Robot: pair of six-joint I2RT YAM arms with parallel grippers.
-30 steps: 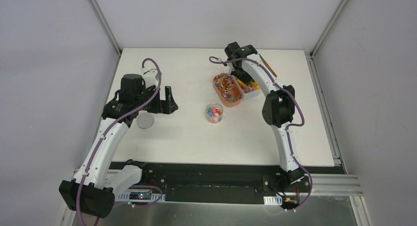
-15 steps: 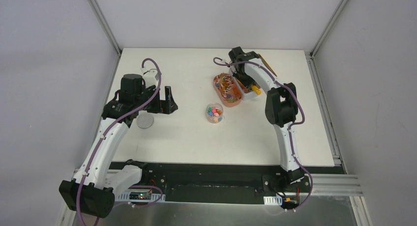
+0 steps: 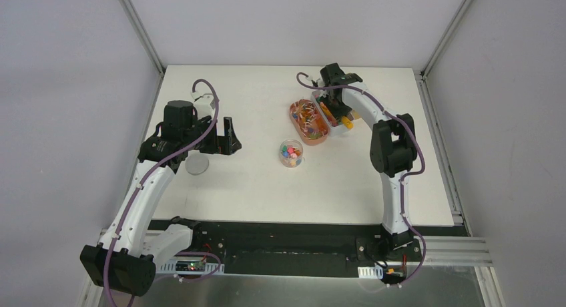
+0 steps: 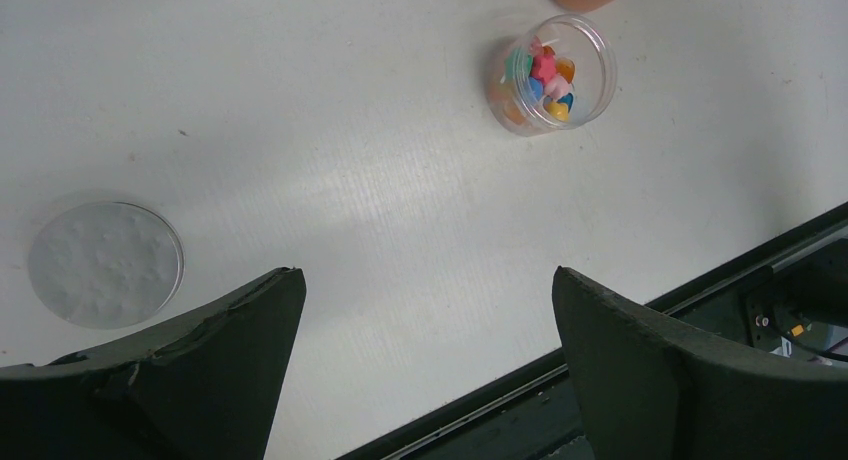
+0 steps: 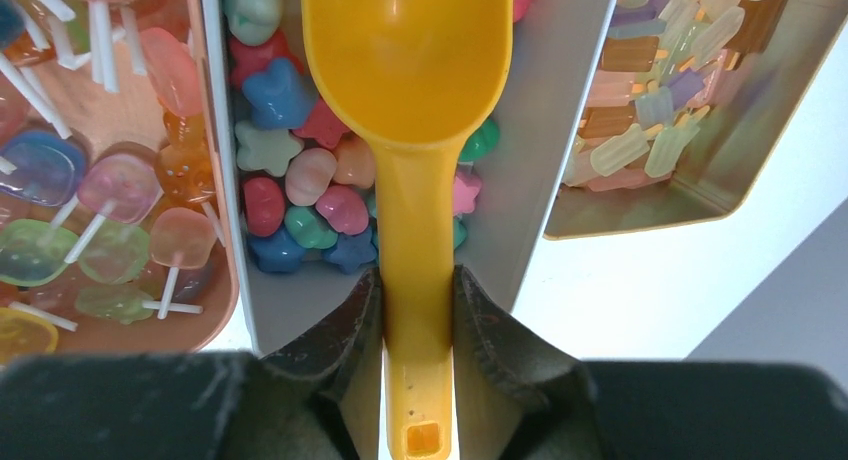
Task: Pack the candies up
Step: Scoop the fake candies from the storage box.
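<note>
Now the right gripper (image 5: 418,308) is clamped on the handle of the orange scoop (image 5: 405,60), candies (image 5: 290,190) lying just beyond its fingers; the left gripper (image 4: 425,320) has jaws wide apart, holding nothing.

A round lid (image 3: 197,164) is lying on the left part of the tabletop (image 3: 253,187), and the left claw (image 4: 425,280) is hanging just behind and right of it, its jaws standing wide. A jar (image 4: 505,90) is sitting near the middle with some of the candies (image 4: 545,72) lying in it. Behind the jar, an oval tray (image 3: 311,141) is holding lollipops (image 5: 110,190). Just beside the tray's right side, a bin (image 5: 560,140) is holding more candies. The right claw (image 5: 418,280) is gripping a scoop (image 5: 410,90) over that bin, and a tin (image 5: 700,180) is standing right of it.
</note>
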